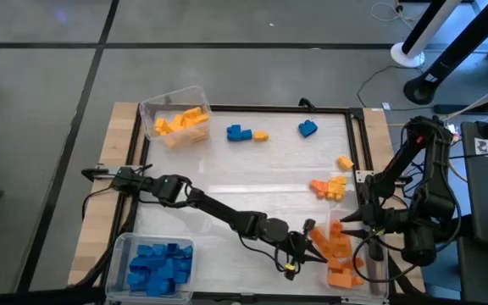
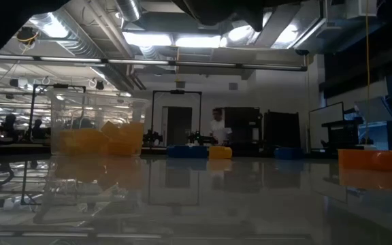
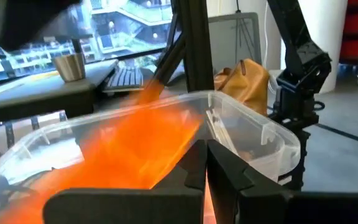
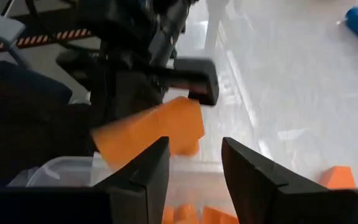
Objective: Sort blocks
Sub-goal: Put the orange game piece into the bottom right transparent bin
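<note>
Blocks [image 1: 339, 254] piled orange in clear bin [image 1: 378, 284]; left gripper [image 1: 310, 247] pressed together at bin edge; right gripper [image 1: 352, 222] held spread above bin, nothing pinched.

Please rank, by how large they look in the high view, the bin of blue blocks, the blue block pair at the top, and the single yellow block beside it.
1. Bin of blue blocks, clearly largest.
2. Blue block pair.
3. Single yellow block, smallest.
</note>
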Tool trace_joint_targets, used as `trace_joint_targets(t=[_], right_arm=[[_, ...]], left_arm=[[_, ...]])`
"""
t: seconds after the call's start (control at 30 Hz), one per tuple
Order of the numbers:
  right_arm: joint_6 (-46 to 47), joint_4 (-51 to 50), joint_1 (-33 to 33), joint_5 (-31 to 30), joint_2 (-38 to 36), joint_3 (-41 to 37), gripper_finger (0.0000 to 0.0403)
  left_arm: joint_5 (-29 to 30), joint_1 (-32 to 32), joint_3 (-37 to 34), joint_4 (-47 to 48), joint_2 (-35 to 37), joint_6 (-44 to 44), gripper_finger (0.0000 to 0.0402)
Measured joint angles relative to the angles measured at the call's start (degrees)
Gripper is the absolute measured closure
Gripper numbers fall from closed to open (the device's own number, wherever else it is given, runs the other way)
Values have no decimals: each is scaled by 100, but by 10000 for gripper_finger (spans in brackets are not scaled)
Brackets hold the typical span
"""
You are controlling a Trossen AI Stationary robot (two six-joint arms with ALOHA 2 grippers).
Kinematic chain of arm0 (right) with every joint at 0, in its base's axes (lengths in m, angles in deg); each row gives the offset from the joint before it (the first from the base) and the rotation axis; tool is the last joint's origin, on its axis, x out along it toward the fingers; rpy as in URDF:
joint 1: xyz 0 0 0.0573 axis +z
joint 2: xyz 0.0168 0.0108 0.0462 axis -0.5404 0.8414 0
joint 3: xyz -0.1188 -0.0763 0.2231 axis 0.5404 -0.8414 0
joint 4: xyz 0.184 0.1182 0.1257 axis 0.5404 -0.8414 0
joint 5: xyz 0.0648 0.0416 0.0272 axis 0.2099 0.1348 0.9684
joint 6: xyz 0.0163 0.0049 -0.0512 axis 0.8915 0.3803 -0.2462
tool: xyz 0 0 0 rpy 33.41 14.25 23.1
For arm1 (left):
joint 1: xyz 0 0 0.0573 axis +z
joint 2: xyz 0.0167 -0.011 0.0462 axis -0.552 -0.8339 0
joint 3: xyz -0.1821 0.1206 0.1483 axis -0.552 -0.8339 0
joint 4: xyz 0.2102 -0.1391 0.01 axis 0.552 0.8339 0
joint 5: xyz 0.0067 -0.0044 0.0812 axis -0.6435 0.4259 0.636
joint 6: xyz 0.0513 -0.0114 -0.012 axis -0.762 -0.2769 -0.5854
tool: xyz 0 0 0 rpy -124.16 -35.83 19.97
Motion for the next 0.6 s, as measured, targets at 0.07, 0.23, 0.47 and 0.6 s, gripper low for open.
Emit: trace_joint_targets(t=[0.07, 0.23, 0.47, 0.6], right_arm=[[1, -2, 0, 71, 6, 0, 255], [-1, -2, 0, 81, 10, 0, 255], [-3, -4, 0, 83, 10, 0, 255], [-3, -4, 0, 85, 11, -2, 255]], left_arm=[[0, 4, 0, -13, 4, -2, 401], [11, 61, 0, -23, 4, -103, 401], [-57, 171, 76, -83, 8, -133, 400], [-96, 206, 76, -35, 9, -131, 400]])
